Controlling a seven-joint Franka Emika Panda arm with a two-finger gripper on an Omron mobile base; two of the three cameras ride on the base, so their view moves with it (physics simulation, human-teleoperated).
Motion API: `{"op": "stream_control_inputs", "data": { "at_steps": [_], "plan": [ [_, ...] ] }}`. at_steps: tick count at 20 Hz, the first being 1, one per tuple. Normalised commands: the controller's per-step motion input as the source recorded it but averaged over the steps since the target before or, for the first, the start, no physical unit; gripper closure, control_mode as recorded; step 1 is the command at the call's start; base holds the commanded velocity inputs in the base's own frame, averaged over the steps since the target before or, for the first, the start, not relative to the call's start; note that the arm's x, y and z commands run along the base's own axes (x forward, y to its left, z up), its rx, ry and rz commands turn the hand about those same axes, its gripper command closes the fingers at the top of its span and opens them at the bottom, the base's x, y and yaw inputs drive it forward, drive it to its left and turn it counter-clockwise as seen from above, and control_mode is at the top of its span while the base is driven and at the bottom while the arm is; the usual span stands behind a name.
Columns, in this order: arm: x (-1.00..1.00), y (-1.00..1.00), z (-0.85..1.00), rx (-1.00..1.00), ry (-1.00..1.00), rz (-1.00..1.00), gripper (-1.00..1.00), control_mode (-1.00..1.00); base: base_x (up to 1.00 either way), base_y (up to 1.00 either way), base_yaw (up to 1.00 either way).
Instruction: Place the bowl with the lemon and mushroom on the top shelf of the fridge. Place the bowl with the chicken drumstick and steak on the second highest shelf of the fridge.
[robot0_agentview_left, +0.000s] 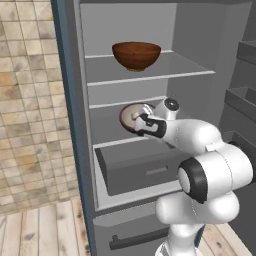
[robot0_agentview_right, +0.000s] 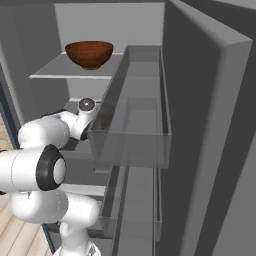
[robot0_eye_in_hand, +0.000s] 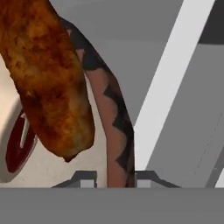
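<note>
Left base view: reddish-brown bowl with the lemon and mushroom (robot0_agentview_left: 136, 55) resting on the top shelf (robot0_agentview_left: 172, 69) of the fridge (robot0_agentview_left: 70, 115), contents hidden by its wall. One level lower, over the second highest shelf (robot0_agentview_left: 107, 103), a second bowl (robot0_agentview_left: 134, 117) with a pale inside and dark rim, tilted toward the camera, at the gripper (robot0_agentview_left: 141, 125). Hand view: jaws nearly together, clamped on that bowl's rim, with chicken drumstick (robot0_eye_in_hand: 50, 83) and raw red steak (robot0_eye_in_hand: 111, 118) just above the fingertips (robot0_eye_in_hand: 86, 180). Wooden bowl well above the hand, apart from it. Below, drawer (robot0_agentview_left: 145, 170) closed.
</note>
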Motion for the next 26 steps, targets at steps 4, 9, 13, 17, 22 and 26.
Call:
{"op": "stream_control_inputs", "data": {
  "at_steps": [4, 9, 13, 17, 22, 26],
  "plan": [
    [0.57, 0.0, -0.12, 0.0, 0.0, 0.0, 1.0, -1.0, 0.0, 0.0, 0.0],
    [0.59, 0.0, -0.08, 0.0, 0.0, 0.0, 1.0, -1.0, 0.0, 0.0, 0.0],
    [0.06, 0.0, 0.01, 0.0, 0.0, 0.0, -1.0, -1.0, 0.0, 0.0, 0.0],
    [-0.01, 0.0, 0.42, 0.0, -0.01, 0.0, -1.0, -1.0, 0.0, 0.0, 0.0],
    [-0.4, 0.0, 0.71, 0.0, -0.1, 0.0, -1.0, -1.0, 0.0, 0.0, 0.0],
    [-0.93, 0.0, 0.7, 0.0, -0.17, 0.0, -1.0, -1.0, 0.0, 0.0, 0.0]
  ]
}}
